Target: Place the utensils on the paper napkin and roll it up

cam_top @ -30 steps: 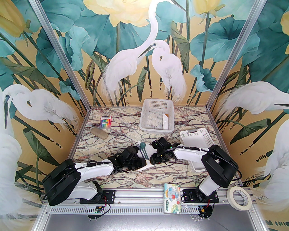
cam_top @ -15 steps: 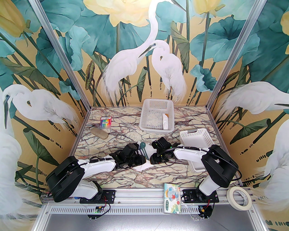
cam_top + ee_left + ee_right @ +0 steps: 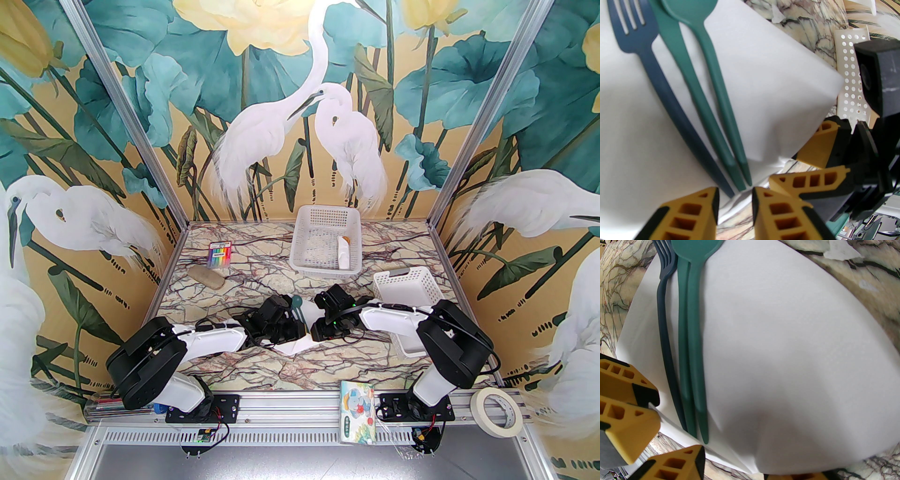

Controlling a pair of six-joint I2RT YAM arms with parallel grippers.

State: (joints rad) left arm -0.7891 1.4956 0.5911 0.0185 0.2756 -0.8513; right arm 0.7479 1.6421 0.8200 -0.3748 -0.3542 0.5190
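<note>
With left pincer (image 3: 734, 195) nearly together astride napkin (image 3: 775, 82) edge, grip unclear, right pincer (image 3: 734, 463) apart: risks nudging fork (image 3: 668, 98) and spoon (image 3: 717, 77) just ahead askew, or tearing paper.

On the marble-patterned table (image 3: 262, 286) are laid the paper napkin (image 3: 300, 346), a far basket (image 3: 300, 234), a near basket (image 3: 408, 283), a marker pack (image 3: 220, 255) and a beige lump (image 3: 206, 277).

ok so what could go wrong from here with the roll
1. The left gripper sits at the fork and spoon handle tips; closing may catch or shove them instead of only the paper napkin.
2. Those tips reach the napkin's near edge, so they could slide out during rolling.
3. The right gripper is very close; fingers could bump.
</note>
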